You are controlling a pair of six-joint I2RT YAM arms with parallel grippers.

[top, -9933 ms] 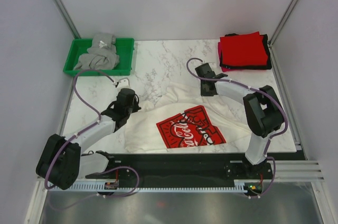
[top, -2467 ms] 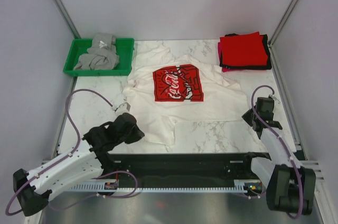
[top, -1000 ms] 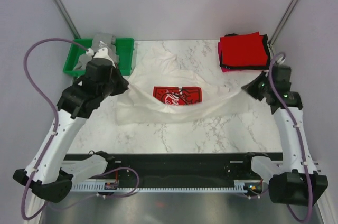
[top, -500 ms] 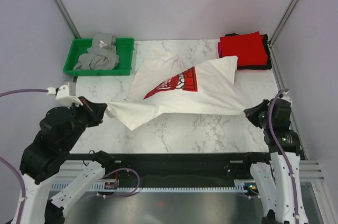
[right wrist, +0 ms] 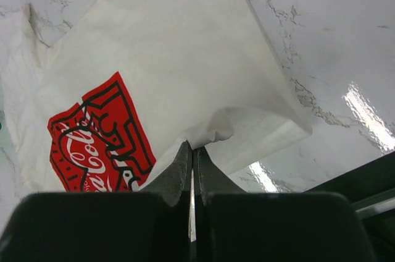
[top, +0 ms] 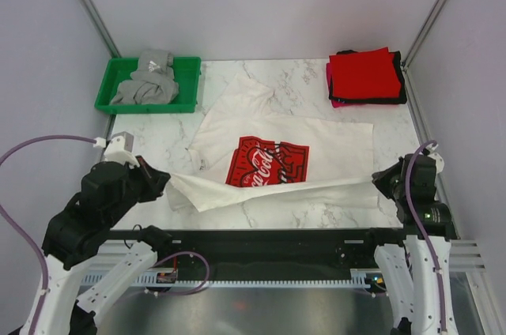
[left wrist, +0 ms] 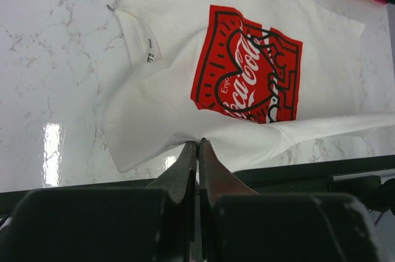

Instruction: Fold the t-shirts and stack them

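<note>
The white t-shirt [top: 332, 145] with the red Coca-Cola print [top: 266, 162] lies spread on the marble table, print up. Its near edge is lifted and stretched between both grippers. My left gripper [top: 164, 179] is shut on the near left edge of the white t-shirt [left wrist: 154, 107]. My right gripper [top: 378, 179] is shut on the near right edge of that shirt [right wrist: 173, 58]. Folded red and black t-shirts [top: 365, 74] sit stacked at the back right, with a pink one under them. A crumpled grey t-shirt [top: 149, 82] lies in the green tray [top: 107, 90].
The green tray stands at the back left corner. The black front rail [top: 269, 240] runs along the table's near edge, just below the stretched cloth. Grey side walls enclose the table.
Both grippers have carried the shirt's edge up and toward the near edge. The shirt has settled flat with the print facing up.
</note>
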